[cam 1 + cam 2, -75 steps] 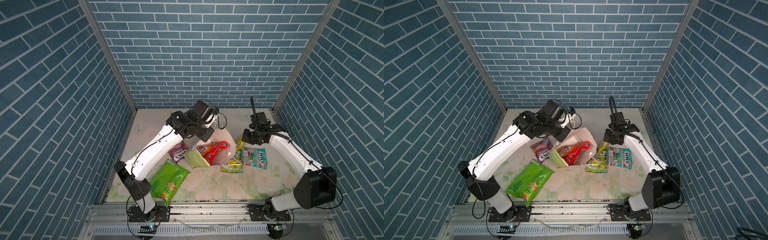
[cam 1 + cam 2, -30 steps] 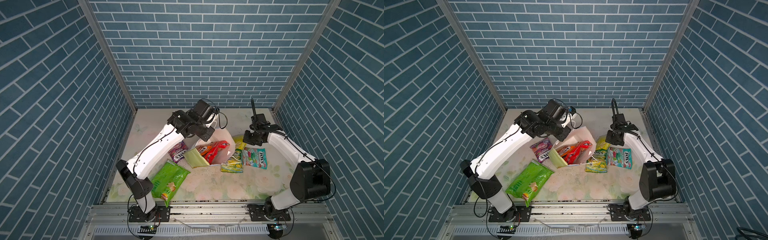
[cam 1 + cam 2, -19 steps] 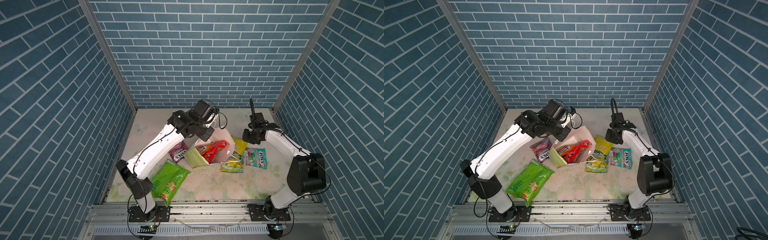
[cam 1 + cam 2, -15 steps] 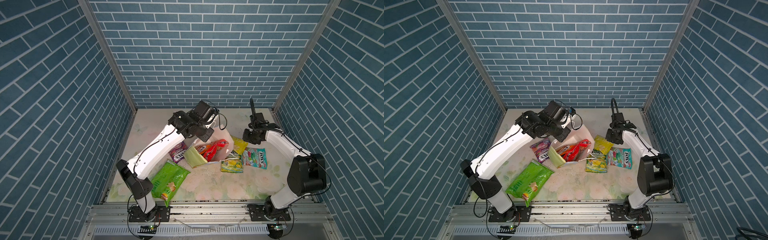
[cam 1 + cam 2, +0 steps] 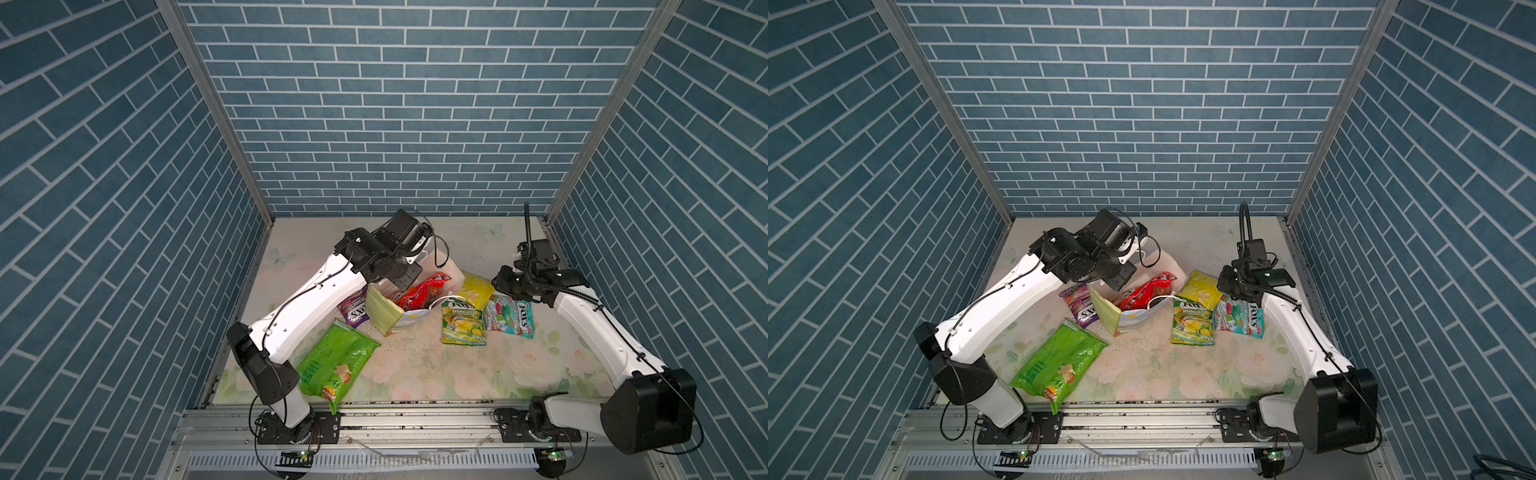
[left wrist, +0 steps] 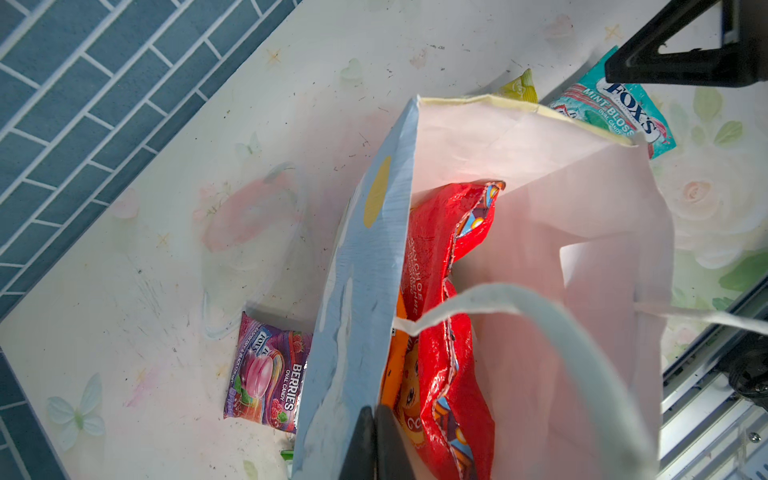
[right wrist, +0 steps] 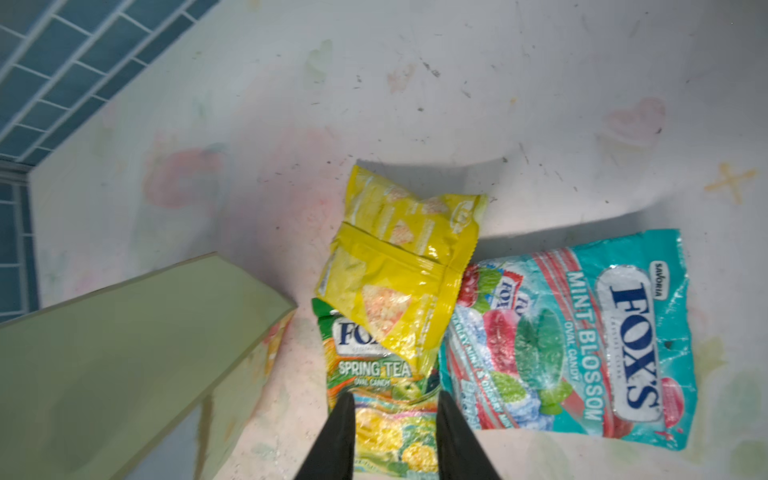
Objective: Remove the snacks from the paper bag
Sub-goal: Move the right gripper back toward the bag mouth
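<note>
Pinch on paper bag (image 6: 365,270) wall by closed left gripper (image 6: 374,419); partly open, empty right gripper (image 7: 395,397) near yellow packet (image 7: 395,270).

Left hand (image 6: 368,440) pinched tight, arm stretched toward the middle – right hand (image 7: 395,432) pointing down (jaws apart), elbow bent

A robot test cell of a laboratory kind is shown. A small booth is closed in on three sides by panels printed with blue brick (image 5: 374,104), joined by bare aluminium posts (image 5: 216,112). A floral-printed surface (image 5: 457,374) is edged in front by an aluminium rail (image 5: 415,419), to which the left arm (image 5: 307,299) and the right arm (image 5: 590,328) are bolted. A small board with a green light (image 5: 297,456) is mounted below.
</note>
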{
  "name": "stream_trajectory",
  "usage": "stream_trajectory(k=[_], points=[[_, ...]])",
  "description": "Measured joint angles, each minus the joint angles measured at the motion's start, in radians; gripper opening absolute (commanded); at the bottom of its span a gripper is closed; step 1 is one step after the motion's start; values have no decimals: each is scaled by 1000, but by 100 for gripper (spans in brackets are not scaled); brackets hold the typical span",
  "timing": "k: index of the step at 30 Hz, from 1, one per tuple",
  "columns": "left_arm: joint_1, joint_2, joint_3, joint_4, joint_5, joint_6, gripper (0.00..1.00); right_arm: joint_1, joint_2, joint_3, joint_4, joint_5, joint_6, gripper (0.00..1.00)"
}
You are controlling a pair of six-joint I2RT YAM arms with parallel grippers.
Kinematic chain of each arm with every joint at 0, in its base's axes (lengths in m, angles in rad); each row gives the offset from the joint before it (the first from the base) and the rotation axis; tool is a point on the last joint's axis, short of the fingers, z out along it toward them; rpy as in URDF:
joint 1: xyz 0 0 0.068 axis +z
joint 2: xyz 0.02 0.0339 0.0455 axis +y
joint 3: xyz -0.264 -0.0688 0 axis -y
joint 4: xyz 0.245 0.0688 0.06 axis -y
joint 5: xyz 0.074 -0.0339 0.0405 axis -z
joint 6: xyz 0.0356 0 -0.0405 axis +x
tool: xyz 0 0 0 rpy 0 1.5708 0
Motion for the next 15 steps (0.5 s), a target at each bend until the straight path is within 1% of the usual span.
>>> stream_trajectory(k=[4,8,11,15], points=[[-3,-11,1,8,0,0,6,3,-108,13,-11,-95,9,30],[-4,-8,18,7,0,0,6,27,-172,61,-46,-158,15,29],[-8,-4,36,7,0,0,6,73,-214,74,-70,-192,25,30],[-11,5,50,8,-2,0,6,160,-252,74,-90,-201,53,31]])
